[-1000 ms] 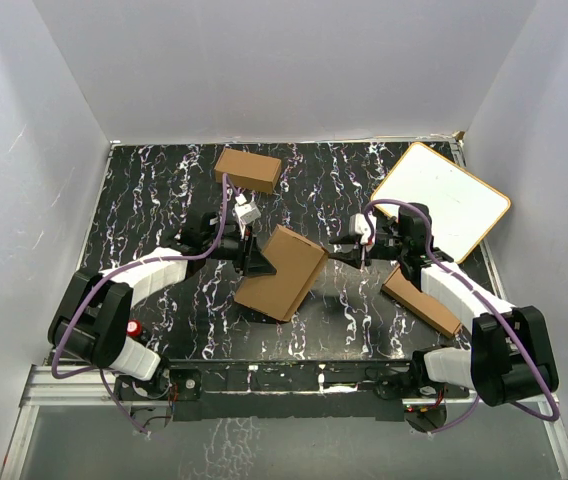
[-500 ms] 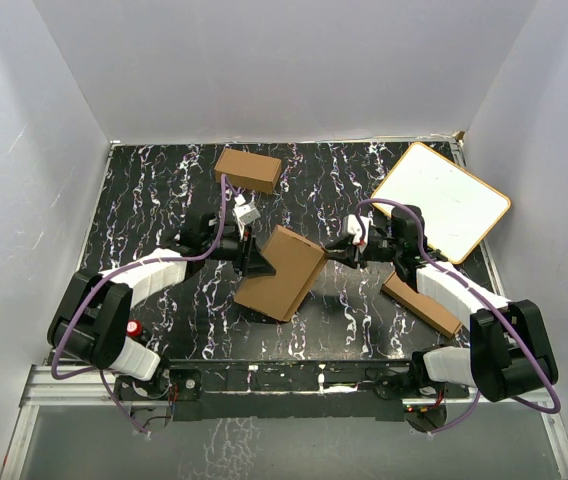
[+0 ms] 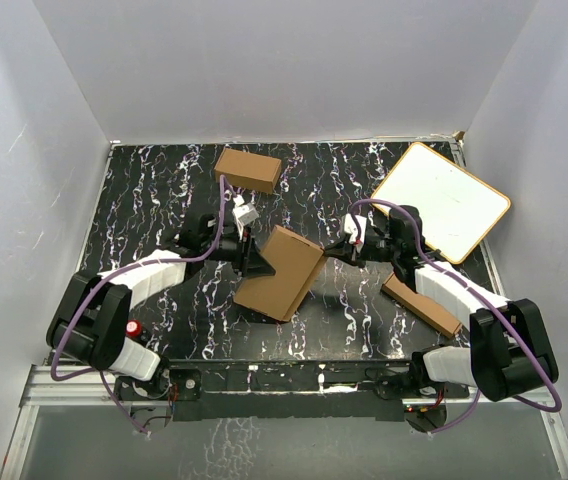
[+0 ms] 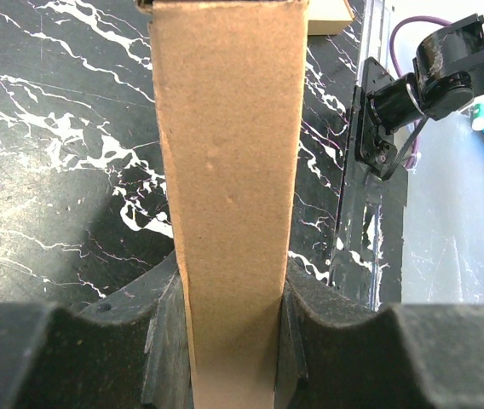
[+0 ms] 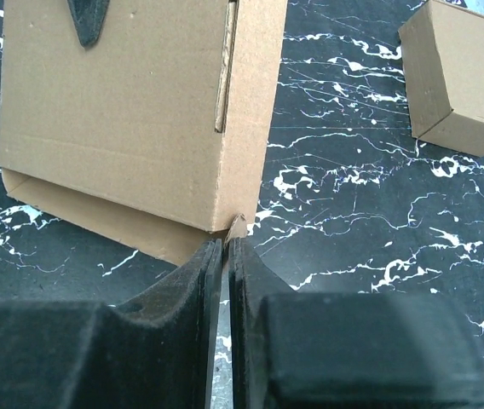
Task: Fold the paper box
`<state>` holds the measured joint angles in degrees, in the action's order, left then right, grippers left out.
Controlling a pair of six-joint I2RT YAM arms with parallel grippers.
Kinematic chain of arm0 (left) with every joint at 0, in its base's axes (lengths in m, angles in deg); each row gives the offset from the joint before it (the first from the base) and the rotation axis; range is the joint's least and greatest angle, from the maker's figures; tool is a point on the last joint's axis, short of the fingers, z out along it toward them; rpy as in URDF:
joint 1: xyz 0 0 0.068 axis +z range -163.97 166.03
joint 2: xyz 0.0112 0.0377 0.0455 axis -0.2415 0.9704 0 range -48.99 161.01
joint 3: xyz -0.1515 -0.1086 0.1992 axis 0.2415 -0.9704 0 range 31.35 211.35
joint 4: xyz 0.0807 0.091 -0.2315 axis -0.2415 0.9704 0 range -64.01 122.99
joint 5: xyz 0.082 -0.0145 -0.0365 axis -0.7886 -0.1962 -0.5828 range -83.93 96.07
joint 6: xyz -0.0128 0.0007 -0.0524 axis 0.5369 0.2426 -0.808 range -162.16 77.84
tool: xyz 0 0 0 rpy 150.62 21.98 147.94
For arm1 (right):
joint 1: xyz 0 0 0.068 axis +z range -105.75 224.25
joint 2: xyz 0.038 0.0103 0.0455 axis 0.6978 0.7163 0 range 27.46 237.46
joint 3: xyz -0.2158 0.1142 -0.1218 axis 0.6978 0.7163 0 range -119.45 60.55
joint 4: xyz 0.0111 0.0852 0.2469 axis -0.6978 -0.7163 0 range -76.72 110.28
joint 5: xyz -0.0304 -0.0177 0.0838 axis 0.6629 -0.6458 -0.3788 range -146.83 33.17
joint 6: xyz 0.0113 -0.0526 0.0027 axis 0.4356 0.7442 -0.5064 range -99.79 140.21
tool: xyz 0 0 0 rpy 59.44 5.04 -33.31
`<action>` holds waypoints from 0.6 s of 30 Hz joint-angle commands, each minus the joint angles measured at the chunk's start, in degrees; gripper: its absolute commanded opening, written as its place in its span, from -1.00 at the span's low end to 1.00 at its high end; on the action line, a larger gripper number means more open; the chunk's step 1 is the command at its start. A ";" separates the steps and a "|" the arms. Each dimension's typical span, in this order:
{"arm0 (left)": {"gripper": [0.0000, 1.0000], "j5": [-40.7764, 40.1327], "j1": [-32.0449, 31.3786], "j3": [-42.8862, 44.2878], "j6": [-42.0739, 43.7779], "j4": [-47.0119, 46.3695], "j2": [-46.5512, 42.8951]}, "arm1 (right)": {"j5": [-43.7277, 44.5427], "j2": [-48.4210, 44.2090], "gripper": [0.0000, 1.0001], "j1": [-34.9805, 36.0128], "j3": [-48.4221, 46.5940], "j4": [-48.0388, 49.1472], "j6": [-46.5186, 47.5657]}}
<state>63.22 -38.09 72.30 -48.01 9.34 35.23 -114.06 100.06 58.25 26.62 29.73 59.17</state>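
We had the paper box tilted up near the middle of the table, the left gripper pinching its narrow side wall; the right gripper sat at a corner of the box, fingers pressed almost together just under a small corner tab, though we could not tell whether they gripped it. To do this well, we judged, the left clamp should hold firm while the right worked only that tab along its crease, without crushing the corner.
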 commanded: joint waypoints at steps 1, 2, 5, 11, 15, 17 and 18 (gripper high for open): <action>-1.00 -0.43 -0.14 -1.87 2.30 -2.20 -3.74 | 0.20 -0.23 -0.75 0.50 0.33 3.79 2.10; -1.00 -0.57 -0.14 -2.31 2.14 -2.62 -3.98 | 0.42 -0.33 -0.75 0.50 0.46 3.18 2.88; -1.00 -0.88 -0.14 -3.45 1.94 -3.33 -4.57 | 0.83 -0.65 -0.76 0.50 1.24 2.22 4.84; -1.00 -1.07 -0.12 -4.12 1.96 -3.57 -4.70 | 0.68 -0.78 -0.77 0.55 2.43 1.89 6.96; -1.00 -1.25 -0.14 -4.30 1.98 -3.61 -4.52 | 0.34 -0.82 -0.79 0.63 2.97 1.88 7.72; -1.00 -1.25 -0.14 -4.24 1.94 -3.66 -4.31 | 0.19 -1.03 -0.80 0.80 3.25 1.88 8.20; -1.00 -1.27 -0.14 -4.21 1.96 -3.66 -4.31 | 0.19 -1.10 -0.80 0.92 3.30 1.96 8.37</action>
<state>61.99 -38.09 69.08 -49.25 6.22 32.63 -112.88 99.91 58.53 28.54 30.80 65.16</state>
